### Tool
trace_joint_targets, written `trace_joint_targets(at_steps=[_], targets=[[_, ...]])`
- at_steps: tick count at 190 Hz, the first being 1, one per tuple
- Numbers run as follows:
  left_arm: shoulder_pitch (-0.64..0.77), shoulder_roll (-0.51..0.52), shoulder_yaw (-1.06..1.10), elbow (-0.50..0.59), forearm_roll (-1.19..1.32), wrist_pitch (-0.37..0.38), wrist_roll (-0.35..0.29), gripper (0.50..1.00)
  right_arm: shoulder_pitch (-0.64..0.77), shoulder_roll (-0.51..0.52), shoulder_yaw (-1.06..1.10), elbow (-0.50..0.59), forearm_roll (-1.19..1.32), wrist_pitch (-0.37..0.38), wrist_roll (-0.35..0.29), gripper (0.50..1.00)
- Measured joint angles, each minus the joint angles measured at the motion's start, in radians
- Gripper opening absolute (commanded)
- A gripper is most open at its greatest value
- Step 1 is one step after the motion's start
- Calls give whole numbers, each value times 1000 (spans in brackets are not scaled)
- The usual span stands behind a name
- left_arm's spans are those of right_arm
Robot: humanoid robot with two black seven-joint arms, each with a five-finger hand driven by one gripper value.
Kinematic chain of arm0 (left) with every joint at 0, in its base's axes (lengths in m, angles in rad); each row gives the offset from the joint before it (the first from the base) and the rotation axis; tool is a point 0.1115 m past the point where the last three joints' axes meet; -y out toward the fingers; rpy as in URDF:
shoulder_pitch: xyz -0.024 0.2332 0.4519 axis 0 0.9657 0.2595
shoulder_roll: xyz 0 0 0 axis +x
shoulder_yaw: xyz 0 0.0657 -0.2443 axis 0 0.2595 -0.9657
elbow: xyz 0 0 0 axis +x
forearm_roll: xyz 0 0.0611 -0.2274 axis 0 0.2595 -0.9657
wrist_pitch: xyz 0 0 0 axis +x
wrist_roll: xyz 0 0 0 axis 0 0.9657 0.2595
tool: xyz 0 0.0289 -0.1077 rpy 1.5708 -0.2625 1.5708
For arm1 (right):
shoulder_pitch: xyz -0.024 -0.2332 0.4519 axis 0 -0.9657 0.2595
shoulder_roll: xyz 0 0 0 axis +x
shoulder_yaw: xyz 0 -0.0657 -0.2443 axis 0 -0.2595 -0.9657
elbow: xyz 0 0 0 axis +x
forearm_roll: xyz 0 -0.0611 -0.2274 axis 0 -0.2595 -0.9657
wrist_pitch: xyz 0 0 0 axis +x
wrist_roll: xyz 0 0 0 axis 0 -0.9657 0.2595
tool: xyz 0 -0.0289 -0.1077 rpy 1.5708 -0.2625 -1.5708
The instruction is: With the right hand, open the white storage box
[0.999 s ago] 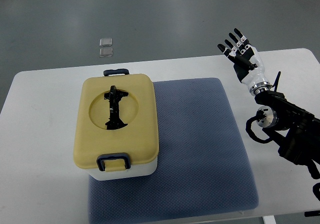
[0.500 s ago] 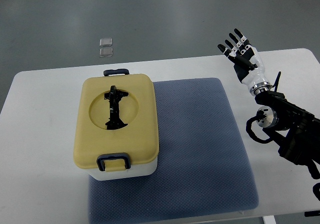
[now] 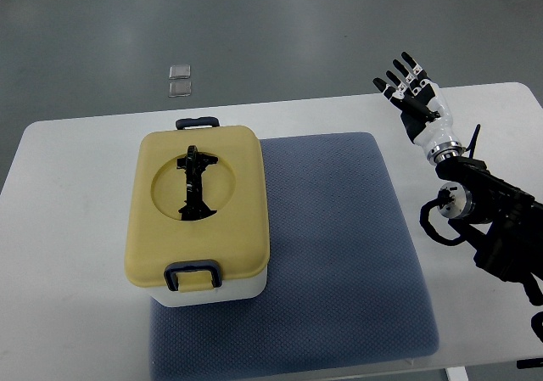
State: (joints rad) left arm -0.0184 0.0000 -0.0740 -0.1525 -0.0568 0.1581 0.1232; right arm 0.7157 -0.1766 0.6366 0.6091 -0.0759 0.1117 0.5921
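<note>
One hand at work: the right hand sits at about two o'clock in the view, over the far right part of the white table; its arm enters from the right edge.
Fingers: spread and straight, pointing toward eleven o'clock, holding nothing.
Left hand: not visible.
Storage box: the white storage box stands at about nine o'clock of the view, on the left edge of the blue-grey mat, well apart from the hand.
Lid: the yellow lid lies flat and shut, a black folding handle lying in its round recess.
Latches: one black latch at the six o'clock end of the lid, another at the twelve o'clock end; both appear folded down.
Step in hand: by my reading the approach has hardly begun; nothing on the box is touched.
Next move: the hand likely needs to travel toward nine o'clock, across the mat, turn palm down and reach a latch or the lid edge.
Beyond the table: two small clear packets lie on the floor at eleven o'clock.
</note>
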Motion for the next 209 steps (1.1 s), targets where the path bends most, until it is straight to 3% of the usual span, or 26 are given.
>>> trace_joint_targets(at_steps=[112, 158, 209], targets=[[0, 0, 0, 0, 0, 0, 0, 1000, 6, -6, 0, -17, -1, 5, -6, 930], [0, 0, 0, 0, 0, 0, 0, 1000, 81, -17, -17, -11, -19, 9, -6, 930], [0, 0, 0, 0, 0, 0, 0, 1000, 193, -44, -22, 12, -273, 18, -4, 930]])
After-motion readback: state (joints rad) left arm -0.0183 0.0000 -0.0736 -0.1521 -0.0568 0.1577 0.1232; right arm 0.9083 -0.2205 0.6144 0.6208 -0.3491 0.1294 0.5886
